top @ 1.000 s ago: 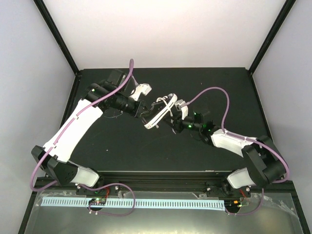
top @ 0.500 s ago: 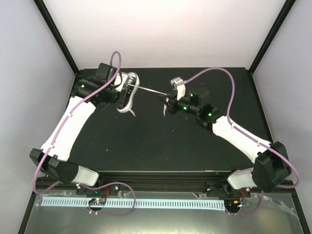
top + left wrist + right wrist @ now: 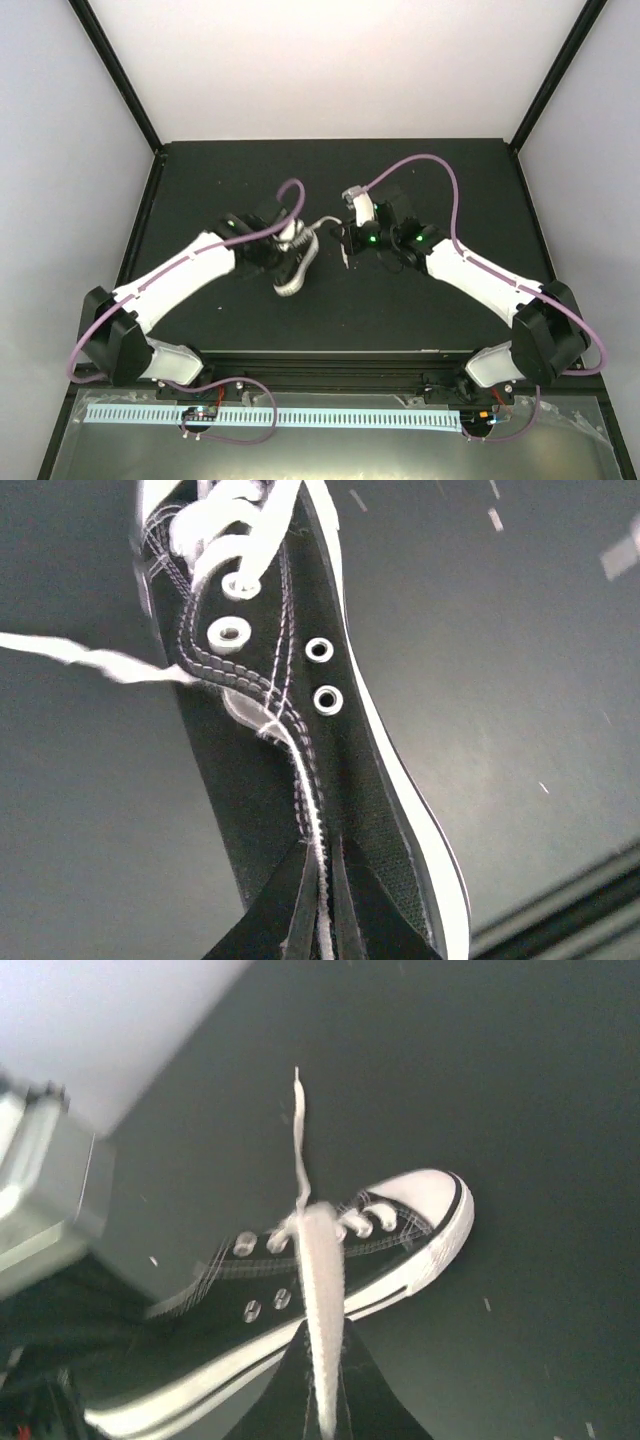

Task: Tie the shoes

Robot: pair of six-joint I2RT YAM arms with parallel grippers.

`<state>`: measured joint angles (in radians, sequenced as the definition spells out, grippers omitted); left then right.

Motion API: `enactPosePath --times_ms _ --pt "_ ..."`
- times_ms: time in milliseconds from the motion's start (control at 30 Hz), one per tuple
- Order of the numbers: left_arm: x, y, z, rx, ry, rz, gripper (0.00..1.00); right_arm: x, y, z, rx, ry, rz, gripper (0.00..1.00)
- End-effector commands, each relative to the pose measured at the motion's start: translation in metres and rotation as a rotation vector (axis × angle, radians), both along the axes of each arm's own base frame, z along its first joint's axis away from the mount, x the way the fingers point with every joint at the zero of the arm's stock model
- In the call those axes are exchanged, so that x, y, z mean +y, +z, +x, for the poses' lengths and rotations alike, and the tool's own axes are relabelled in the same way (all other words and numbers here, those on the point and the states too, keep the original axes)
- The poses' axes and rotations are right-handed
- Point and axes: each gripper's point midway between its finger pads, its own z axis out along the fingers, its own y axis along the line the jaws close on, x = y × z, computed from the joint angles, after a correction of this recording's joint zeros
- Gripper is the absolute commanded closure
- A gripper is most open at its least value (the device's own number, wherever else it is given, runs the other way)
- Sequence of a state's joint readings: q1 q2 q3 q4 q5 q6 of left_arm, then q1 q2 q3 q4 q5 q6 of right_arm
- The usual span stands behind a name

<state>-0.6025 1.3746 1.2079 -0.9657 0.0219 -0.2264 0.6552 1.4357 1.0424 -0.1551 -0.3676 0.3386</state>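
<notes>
The black sneaker (image 3: pixel 292 272) with white toe cap and sole edge is near the table's middle. My left gripper (image 3: pixel 295 246) is shut on the shoe's heel edge; in the left wrist view its tips (image 3: pixel 322 920) pinch the stitched rim of the shoe (image 3: pixel 290 730), and a white lace (image 3: pixel 90 662) trails left. My right gripper (image 3: pixel 343 246) is just right of the shoe, shut on a white lace (image 3: pixel 322 224). In the right wrist view the tips (image 3: pixel 322 1405) clamp the lace (image 3: pixel 320 1290), which runs up to the shoe (image 3: pixel 240 1345), with its toe cap (image 3: pixel 425 1195) to the right.
The black table (image 3: pixel 420 300) is walled by white panels (image 3: pixel 340 70) behind and on both sides. A black rail (image 3: pixel 320 360) runs along the near edge between the arm bases. Purple cables (image 3: pixel 430 165) loop above both arms.
The left arm has carried the shoe from the back left toward the table's middle and nearer. The right gripper has kept hold of the lace and moved slightly nearer; the lace between them is shorter.
</notes>
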Motion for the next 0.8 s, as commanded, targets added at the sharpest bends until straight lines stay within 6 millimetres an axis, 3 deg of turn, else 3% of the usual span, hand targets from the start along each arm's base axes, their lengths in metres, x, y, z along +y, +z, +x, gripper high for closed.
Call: enactPosePath --times_ms 0,200,300,333,367,433,467,567,600,667,767 --pt "-0.067 -0.008 -0.021 0.021 0.022 -0.24 0.99 -0.033 -0.045 -0.02 0.094 -0.058 -0.154 0.98" --pt "-0.115 -0.04 -0.054 0.124 0.0 -0.347 0.96 -0.066 -0.075 -0.043 0.168 -0.129 -0.254 0.98" --pt "-0.128 -0.045 -0.064 0.17 -0.034 -0.405 0.64 -0.084 -0.081 -0.047 0.176 -0.177 -0.322 0.98" --pt "-0.128 -0.044 -0.065 0.171 -0.045 -0.413 0.46 -0.091 -0.083 -0.047 0.173 -0.195 -0.352 0.98" --pt "-0.128 -0.041 -0.066 0.162 -0.059 -0.415 0.35 -0.096 -0.085 -0.047 0.171 -0.209 -0.38 0.98" --pt "-0.121 -0.032 -0.064 0.119 -0.072 -0.406 0.2 -0.104 -0.089 -0.048 0.176 -0.229 -0.424 0.96" --pt "-0.115 -0.026 -0.06 0.087 -0.068 -0.396 0.14 -0.106 -0.092 -0.049 0.188 -0.236 -0.436 0.89" --pt "-0.088 -0.007 -0.048 0.01 -0.046 -0.408 0.04 -0.109 -0.095 -0.048 0.211 -0.27 -0.438 0.34" --pt "-0.077 -0.002 -0.043 -0.009 -0.033 -0.416 0.02 -0.109 -0.093 -0.046 0.206 -0.28 -0.429 0.26" --pt "-0.05 0.003 -0.027 -0.044 0.012 -0.432 0.01 -0.108 -0.083 -0.04 0.186 -0.303 -0.413 0.16" --pt "-0.001 0.013 0.005 -0.119 0.11 -0.419 0.01 -0.103 -0.06 -0.028 0.138 -0.325 -0.38 0.09"
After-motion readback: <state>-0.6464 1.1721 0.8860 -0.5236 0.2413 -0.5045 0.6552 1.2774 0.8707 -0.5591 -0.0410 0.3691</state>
